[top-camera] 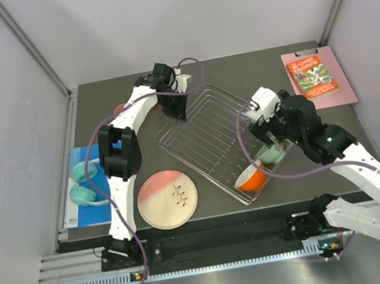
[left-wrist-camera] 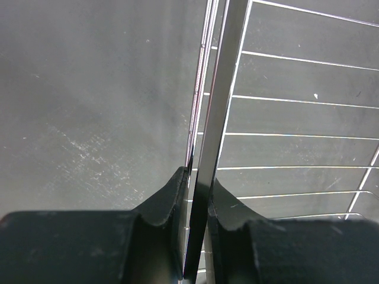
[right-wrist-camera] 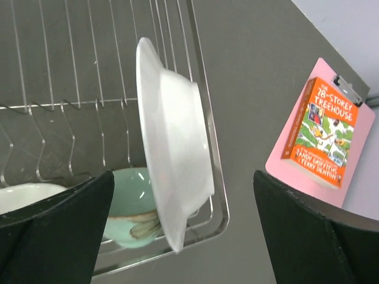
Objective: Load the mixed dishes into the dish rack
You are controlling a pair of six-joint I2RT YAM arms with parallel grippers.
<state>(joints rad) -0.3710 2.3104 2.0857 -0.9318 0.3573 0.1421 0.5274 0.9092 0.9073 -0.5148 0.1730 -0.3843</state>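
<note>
Right gripper (right-wrist-camera: 183,182) hangs wide open over the near right corner of the dish rack (top-camera: 196,132), gripping nothing, so I judge the pale grey-white plate (right-wrist-camera: 172,136) is set down; the left gripper (left-wrist-camera: 198,189) is clamped on the rack's far left rim. Next I'd lift my right arm straight up clear of that plate, then go for the pink-and-cream plate (top-camera: 167,199) lying flat just beside the rack's near left side. That pale plate stands on edge inside the rack, glossy and plain, just beside the mint-green bowl (right-wrist-camera: 127,204).

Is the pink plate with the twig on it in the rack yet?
No, the pink plate lies on the table beside the rack.
</note>
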